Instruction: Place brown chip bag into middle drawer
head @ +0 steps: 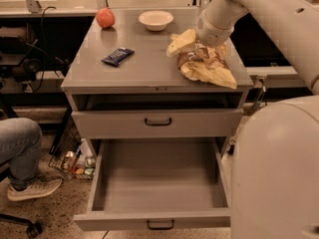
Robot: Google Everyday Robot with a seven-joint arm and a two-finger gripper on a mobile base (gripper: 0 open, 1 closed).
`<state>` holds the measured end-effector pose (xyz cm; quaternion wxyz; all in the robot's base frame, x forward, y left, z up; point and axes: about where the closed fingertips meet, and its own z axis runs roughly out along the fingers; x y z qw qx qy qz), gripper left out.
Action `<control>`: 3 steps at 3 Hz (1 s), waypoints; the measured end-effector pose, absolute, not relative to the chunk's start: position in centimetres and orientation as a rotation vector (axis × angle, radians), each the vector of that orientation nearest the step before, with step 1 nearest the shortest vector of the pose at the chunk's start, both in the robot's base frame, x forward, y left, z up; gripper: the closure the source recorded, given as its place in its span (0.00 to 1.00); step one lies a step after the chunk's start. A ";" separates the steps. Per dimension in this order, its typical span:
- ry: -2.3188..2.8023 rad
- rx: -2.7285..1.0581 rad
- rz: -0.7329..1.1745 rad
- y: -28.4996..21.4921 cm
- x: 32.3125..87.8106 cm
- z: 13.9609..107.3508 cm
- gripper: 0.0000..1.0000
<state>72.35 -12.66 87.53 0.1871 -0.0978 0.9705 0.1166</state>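
The gripper (203,48) sits down on the brown chip bag (212,69) by the right edge of the tabletop (144,71), open and not yet gripping, above the open middle drawer (154,219).

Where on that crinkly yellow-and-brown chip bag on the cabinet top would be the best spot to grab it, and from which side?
The raised, crumpled ridge across the middle of the crinkly pale-yellow and brown chip bag, probably from above: it lies flat on the grey cabinet top, so its thin corners offer little to pinch. The gripper sits over that ridge.
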 end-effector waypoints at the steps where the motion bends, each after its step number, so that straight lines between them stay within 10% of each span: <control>1: 2.765 -0.230 0.295 -11.4 73.0 86.1 0.26; 3: 2.773 -0.160 0.259 -12.3 72.1 85.4 0.72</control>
